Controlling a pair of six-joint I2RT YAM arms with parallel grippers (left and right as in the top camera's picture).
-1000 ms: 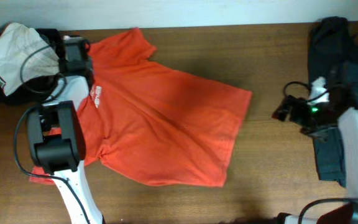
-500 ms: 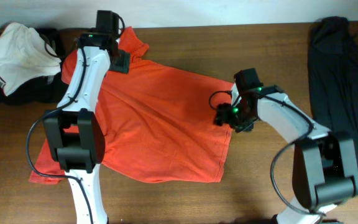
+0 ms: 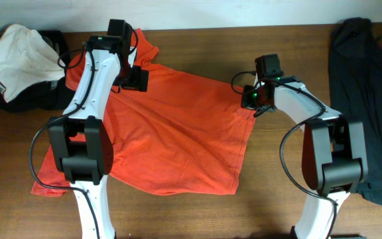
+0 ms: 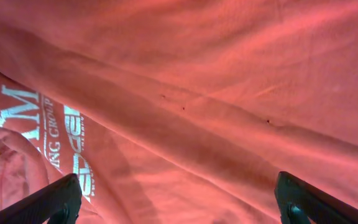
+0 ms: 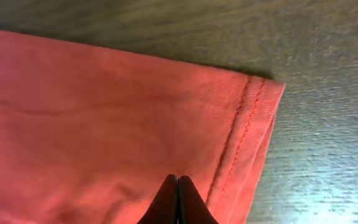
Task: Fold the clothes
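- Both arms have shifted since half a second ago. The right gripper point(image 3: 251, 99) has gone from the shirt's right edge up to its far right corner. The left gripper point(image 3: 136, 78) has slid from the collar area a little further onto the chest.
- Large red-orange short-sleeved T-shirt point(image 3: 178, 133): it lies spread and slightly skewed on the brown wooden table point(image 3: 277, 199), between the two arms. Judged as light, limp knit cloth, it will drape, crease and drag rather than hold a shape. The best holds are the stitched hem corner point(image 5: 258, 106) and the shoulder seam, where the fabric is doubled.
- Big black garment point(image 3: 367, 79): it lies heaped at the table's right edge, well apart from the shirt.
- Crumpled white garment point(image 3: 15, 50): it sits at the far left corner on dark cloth.
- Left gripper point(image 4: 180, 202): the jaws stand wide apart over the shirt's chest and hold nothing.
- Right gripper point(image 5: 178, 199): the fingertips are pressed together just beside the hem stitching. Whether cloth is pinched between them cannot be told.
- White block lettering point(image 4: 36, 124): it is partly folded under. A large "M" and a smaller line ending in "GROUP" are legible, and the rest is unreadable.
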